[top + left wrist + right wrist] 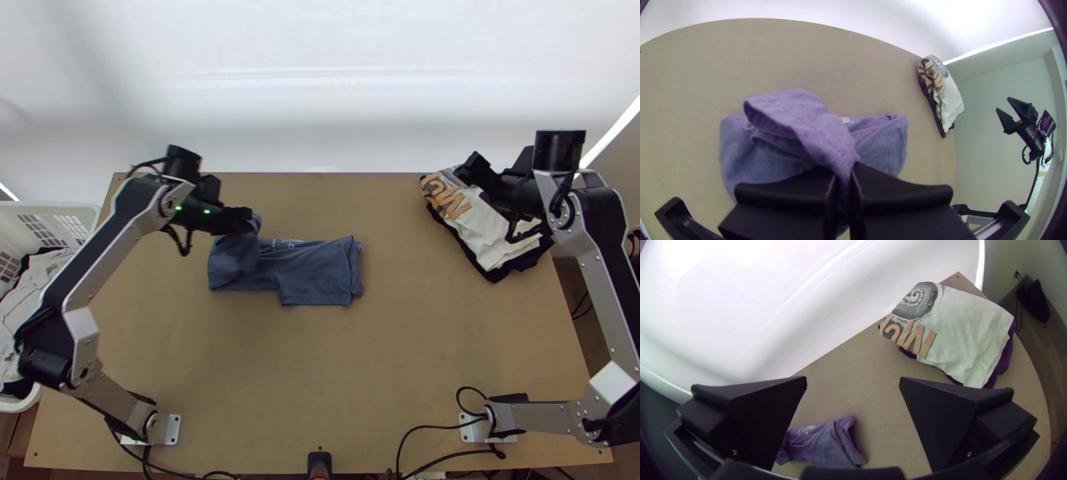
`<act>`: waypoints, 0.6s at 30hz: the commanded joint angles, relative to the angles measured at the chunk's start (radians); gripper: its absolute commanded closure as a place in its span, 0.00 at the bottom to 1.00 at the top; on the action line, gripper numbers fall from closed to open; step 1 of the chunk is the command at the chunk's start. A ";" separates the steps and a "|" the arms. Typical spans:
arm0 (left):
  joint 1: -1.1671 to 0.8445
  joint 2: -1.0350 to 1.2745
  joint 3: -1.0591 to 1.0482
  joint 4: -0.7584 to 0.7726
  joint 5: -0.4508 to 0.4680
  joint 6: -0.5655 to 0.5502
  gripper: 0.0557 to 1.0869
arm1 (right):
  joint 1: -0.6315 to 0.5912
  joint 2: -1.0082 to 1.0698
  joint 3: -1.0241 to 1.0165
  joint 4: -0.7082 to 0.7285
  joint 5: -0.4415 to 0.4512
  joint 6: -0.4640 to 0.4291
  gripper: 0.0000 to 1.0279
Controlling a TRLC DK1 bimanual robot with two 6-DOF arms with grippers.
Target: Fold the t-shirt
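Table [320,376] carries the blue t-shirt [320,276], partly folded into a strip; the fold-over and flattening seemingly remain. Well apart from the t-shirt lies folded clothing [969,333]. Left gripper [843,181] pinches the t-shirt's raised end; right gripper's [853,381] jaws gape, empty.

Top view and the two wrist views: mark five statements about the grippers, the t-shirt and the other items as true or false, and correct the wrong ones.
1. The left gripper is shut on the blue-grey t-shirt. True.
2. Both grippers hold cloth. False: the right gripper stands open with nothing between its fingers.
3. The light cloth with lettering lies on dark cloth. True.
4. The t-shirt lies fully spread. False: it is partly folded and bunched towards the left gripper.
5. The basket is at the top view's right edge. False: the white basket is at its left edge.
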 commanded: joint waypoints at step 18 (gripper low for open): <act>-0.259 0.176 0.166 0.067 -0.029 -0.100 0.96 | 0.003 -0.045 -0.061 0.008 -0.012 0.032 0.04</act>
